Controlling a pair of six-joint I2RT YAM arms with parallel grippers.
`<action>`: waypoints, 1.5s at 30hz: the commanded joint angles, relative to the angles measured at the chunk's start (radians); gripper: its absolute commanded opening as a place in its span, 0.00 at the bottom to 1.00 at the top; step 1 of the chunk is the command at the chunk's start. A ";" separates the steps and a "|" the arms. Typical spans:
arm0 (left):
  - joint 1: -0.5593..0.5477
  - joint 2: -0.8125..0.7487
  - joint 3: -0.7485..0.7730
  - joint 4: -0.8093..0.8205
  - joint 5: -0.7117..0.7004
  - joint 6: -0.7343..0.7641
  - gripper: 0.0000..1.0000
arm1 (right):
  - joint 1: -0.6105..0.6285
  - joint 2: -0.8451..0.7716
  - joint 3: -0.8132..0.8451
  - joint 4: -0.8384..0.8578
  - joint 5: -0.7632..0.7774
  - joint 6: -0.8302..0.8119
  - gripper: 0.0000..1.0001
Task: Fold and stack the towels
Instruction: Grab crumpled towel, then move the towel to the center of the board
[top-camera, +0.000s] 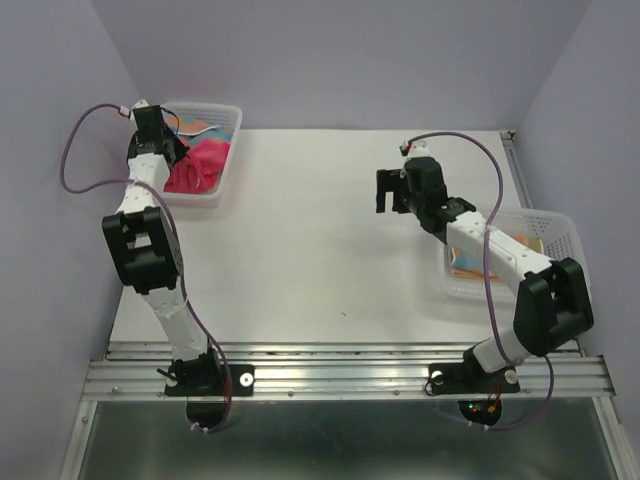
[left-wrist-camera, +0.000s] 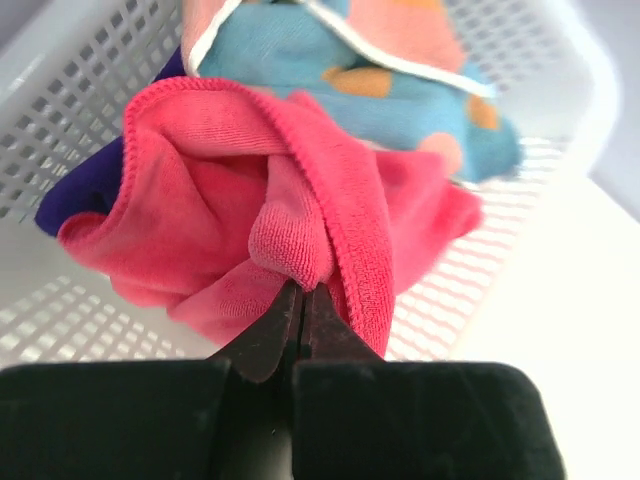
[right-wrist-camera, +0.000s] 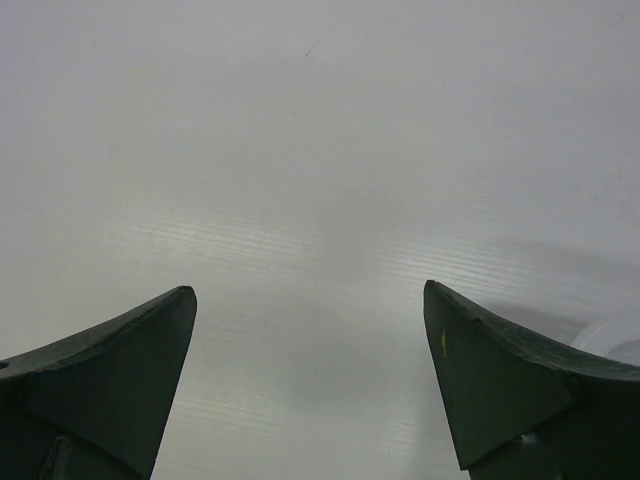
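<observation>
A pink-red towel (left-wrist-camera: 230, 200) lies crumpled in the white mesh basket (left-wrist-camera: 80, 90) at the table's far left. My left gripper (left-wrist-camera: 303, 288) is shut on a fold of this towel, the jaws pinching the cloth between their tips. Behind it sit a light blue towel with orange dots (left-wrist-camera: 400, 100) and a dark purple towel (left-wrist-camera: 75, 200) at the left. In the top view the left gripper (top-camera: 165, 150) reaches into that basket over the pink-red towel (top-camera: 198, 165). My right gripper (top-camera: 388, 190) hangs open over bare table, and its wrist view shows the same gripper (right-wrist-camera: 310, 300) with nothing between its fingers.
A second white mesh basket (top-camera: 560, 225) stands at the right edge, partly under my right arm, with an orange cloth (top-camera: 468, 268) inside. The white table (top-camera: 300, 230) lies between the two baskets. Purple walls close in the back and both sides.
</observation>
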 joint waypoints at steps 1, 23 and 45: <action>0.006 -0.282 -0.054 0.154 0.061 0.013 0.00 | 0.004 -0.094 -0.037 0.050 -0.023 0.022 1.00; -0.485 -0.829 -0.052 0.371 0.456 -0.087 0.00 | 0.004 -0.568 -0.308 0.087 -0.132 0.143 1.00; -0.487 -0.999 -0.862 0.064 -0.197 -0.313 0.99 | 0.004 -0.479 -0.190 -0.032 -0.004 0.154 1.00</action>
